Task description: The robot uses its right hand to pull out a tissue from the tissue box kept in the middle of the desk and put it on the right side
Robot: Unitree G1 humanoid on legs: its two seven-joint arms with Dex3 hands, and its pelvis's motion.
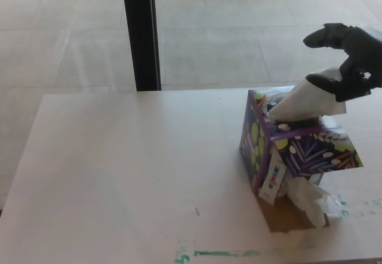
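The tissue (305, 101) stands up out of the top of the box (296, 149), its tip directly under the right hand (347, 61), whose lower fingers (327, 83) press on that tip while an upper finger is raised clear; a full grasp cannot be confirmed. The box sits below and to the left of the hand on the pale surface (131, 168). A crumpled tissue (311, 199) lies against the box's near side, well below the hand.

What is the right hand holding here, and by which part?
The right hand pinches the tissue by its upper tip; the rest still sits in the tissue box.
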